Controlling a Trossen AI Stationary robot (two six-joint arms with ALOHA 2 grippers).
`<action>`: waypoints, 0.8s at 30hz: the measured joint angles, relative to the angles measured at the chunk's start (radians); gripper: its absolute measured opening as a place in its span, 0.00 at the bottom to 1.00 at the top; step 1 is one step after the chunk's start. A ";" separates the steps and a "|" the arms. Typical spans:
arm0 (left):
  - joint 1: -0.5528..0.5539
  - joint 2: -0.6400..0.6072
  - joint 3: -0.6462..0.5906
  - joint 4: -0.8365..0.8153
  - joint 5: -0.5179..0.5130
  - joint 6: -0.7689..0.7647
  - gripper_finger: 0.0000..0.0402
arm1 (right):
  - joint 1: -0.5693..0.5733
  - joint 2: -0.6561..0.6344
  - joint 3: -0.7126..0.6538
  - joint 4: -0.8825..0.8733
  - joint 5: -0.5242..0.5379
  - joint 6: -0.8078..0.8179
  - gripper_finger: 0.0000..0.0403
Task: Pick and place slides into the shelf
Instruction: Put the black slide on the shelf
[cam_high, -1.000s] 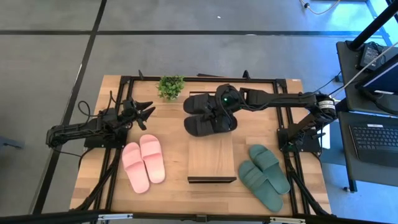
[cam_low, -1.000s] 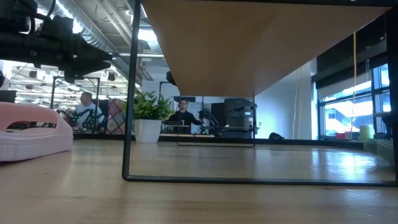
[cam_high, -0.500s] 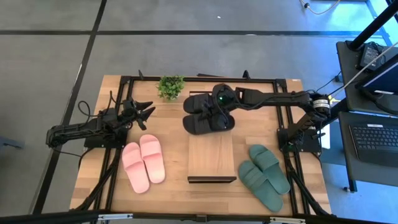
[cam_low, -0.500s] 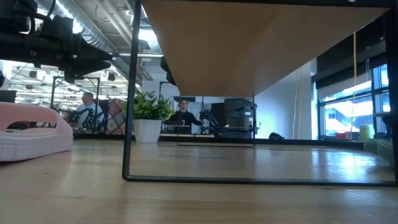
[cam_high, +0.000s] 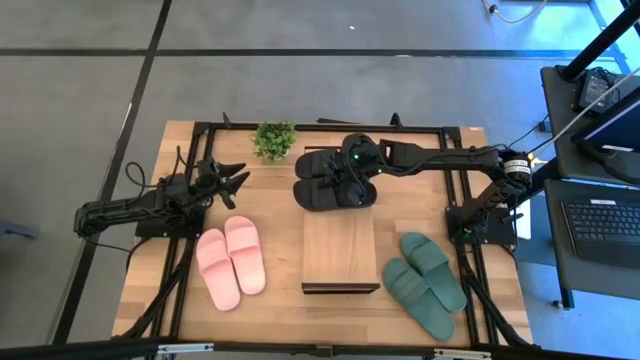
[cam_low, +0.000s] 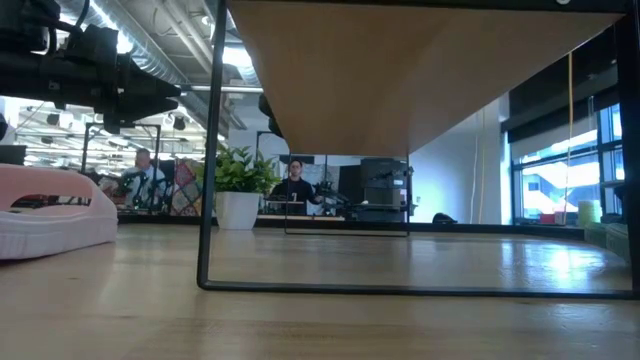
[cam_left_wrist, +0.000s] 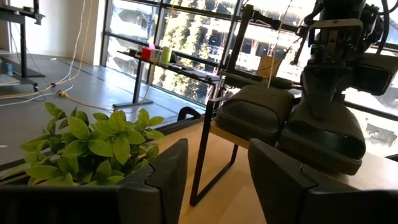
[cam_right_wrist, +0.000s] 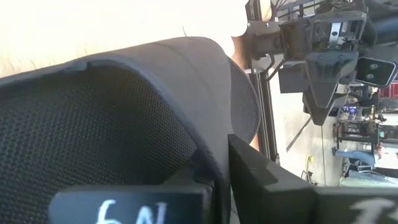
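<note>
The right fingers (cam_high: 352, 178) are pinching the strap of a black slide (cam_high: 335, 193) lying beneath them; the left fingers (cam_high: 232, 180) are hovering spread, near the plant (cam_high: 274, 139).

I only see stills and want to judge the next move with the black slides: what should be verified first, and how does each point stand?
1. Right gripper over the black slides: ok.
2. Firm grip on a black strap: cannot tell; its fingers straddle the strap in the right wrist view.
3. Shelf top free of slides: ok.
4. Space under the shelf free in the low view: ok.
5. Left gripper open, away from the shelf, near the plant: ok.
6. Pink slides and green slides off the path: ok.
</note>
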 joint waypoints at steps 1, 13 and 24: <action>0.000 0.000 0.000 0.000 0.000 0.000 0.40 | 0.000 0.000 0.000 0.000 0.001 0.000 0.10; 0.000 0.000 0.000 0.000 0.000 0.000 0.40 | 0.000 0.000 0.000 -0.001 0.003 0.028 0.11; 0.000 0.000 0.000 0.000 0.000 0.000 0.40 | 0.000 0.000 0.000 -0.004 0.003 0.056 0.31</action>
